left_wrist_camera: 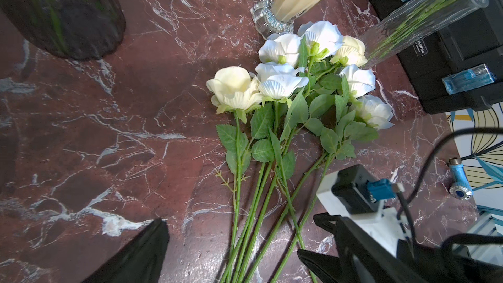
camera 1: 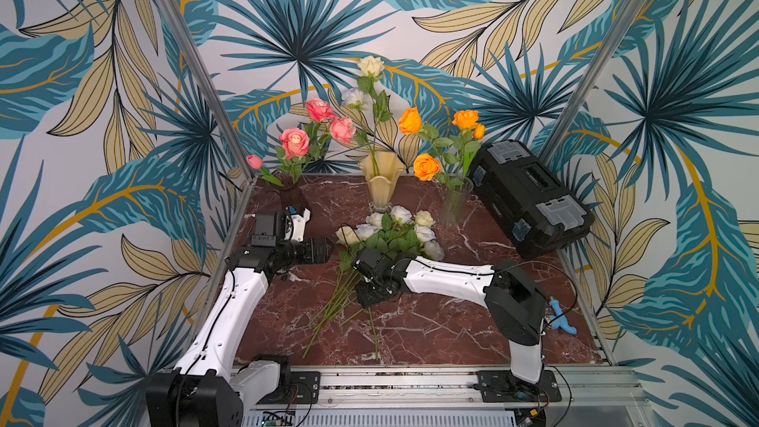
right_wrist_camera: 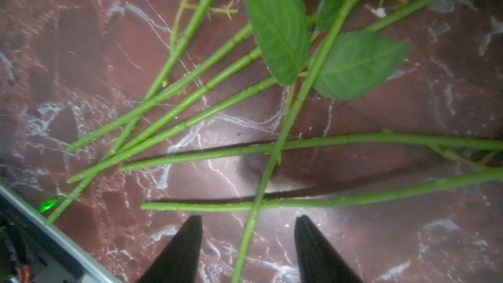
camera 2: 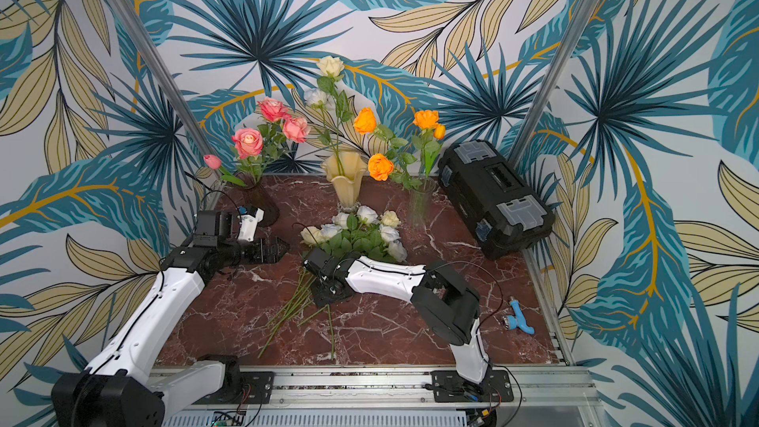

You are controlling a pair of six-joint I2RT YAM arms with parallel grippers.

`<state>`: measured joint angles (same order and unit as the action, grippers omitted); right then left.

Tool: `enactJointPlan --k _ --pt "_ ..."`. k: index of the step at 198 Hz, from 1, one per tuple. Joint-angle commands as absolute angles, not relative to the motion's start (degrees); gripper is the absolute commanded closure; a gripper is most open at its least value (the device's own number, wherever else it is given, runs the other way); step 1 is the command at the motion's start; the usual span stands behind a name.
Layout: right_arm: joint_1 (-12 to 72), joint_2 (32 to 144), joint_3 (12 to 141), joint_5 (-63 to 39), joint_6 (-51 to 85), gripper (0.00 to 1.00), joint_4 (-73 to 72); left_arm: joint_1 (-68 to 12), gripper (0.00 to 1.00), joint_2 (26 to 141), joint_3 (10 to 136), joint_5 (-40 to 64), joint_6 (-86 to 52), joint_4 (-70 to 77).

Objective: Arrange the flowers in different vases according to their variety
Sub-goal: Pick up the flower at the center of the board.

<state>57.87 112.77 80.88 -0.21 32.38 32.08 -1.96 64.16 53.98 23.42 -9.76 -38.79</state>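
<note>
Right gripper [right_wrist_camera: 249, 217]: two black tapered fingers, jaws apart, straddling one thin green stem [right_wrist_camera: 289, 121] without pinching it; nothing grasped. Left gripper [camera 1: 328, 249]: spread wide, empty, hovering just beside the heap. Hazards, as judged: the straddled stem crosses over two neighbours, so a closure set slightly off could trap a second one. Interlocked leaves may drag the whole heap, and the slick round shaft may roll or swivel under its heavy head. White roses [camera 1: 390, 232]: several, cloth-like petals in cream to pale blue with serrated leaves, lying loose on the bench [camera 1: 431, 322], a red-brown marble pattern with white veins. Cream vase [camera 1: 376, 182]: ruffled trumpet on a small clear foot, just behind the heap, holding two pale roses; probably easy to tip. Purple vase [camera 1: 293, 195]: ribbed, dark, holding pink blooms. Clear cylinder [camera 1: 456, 199]: holding orange blooms.
</note>
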Motion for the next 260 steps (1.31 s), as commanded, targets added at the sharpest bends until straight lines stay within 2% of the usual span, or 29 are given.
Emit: enactJointPlan --k 1,198,225,260 --pt "58.06 113.87 81.62 2.05 31.58 0.45 34.33 -1.15 0.0 64.21 52.58 24.57 -8.96 -38.23" --pt "58.62 122.1 88.94 2.81 27.93 0.52 39.63 0.0 0.0 64.86 51.77 25.21 -8.21 -37.96" --pt "58.65 122.75 89.54 2.65 27.86 0.61 39.7 0.2 0.0 65.03 51.68 25.02 -8.11 -37.97" --pt "58.75 123.16 89.91 2.81 27.69 0.82 40.49 0.46 0.0 64.86 51.66 25.31 -7.82 -38.23"
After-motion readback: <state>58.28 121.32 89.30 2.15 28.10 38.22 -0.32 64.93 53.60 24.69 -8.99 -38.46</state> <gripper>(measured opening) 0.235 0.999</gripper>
